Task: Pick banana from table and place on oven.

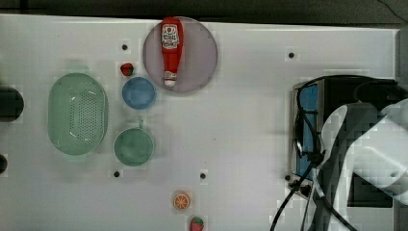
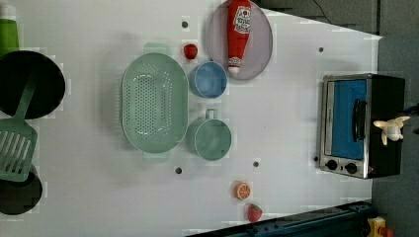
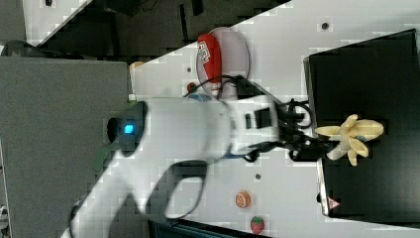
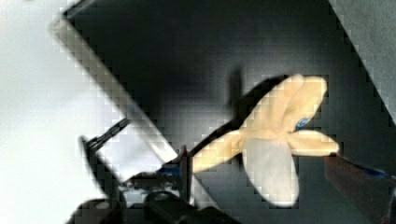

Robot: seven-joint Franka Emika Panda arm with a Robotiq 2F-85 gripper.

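Banana [image 3: 352, 137]: lies on the black top of the oven [image 3: 376, 74], strips splayed; in the right view it sits near the edge above the door.
Gripper [image 4: 261, 172]: jaws spread wide, one finger on each side of the banana in the wrist view, not clamping it.
Oven: stands at the left view's right on the white table [image 2: 276, 128], blue glass door towards the table's middle.
Orange slice [image 2: 242, 190]: on the table, well apart from the oven, a strawberry [image 2: 255, 213] just beside it.
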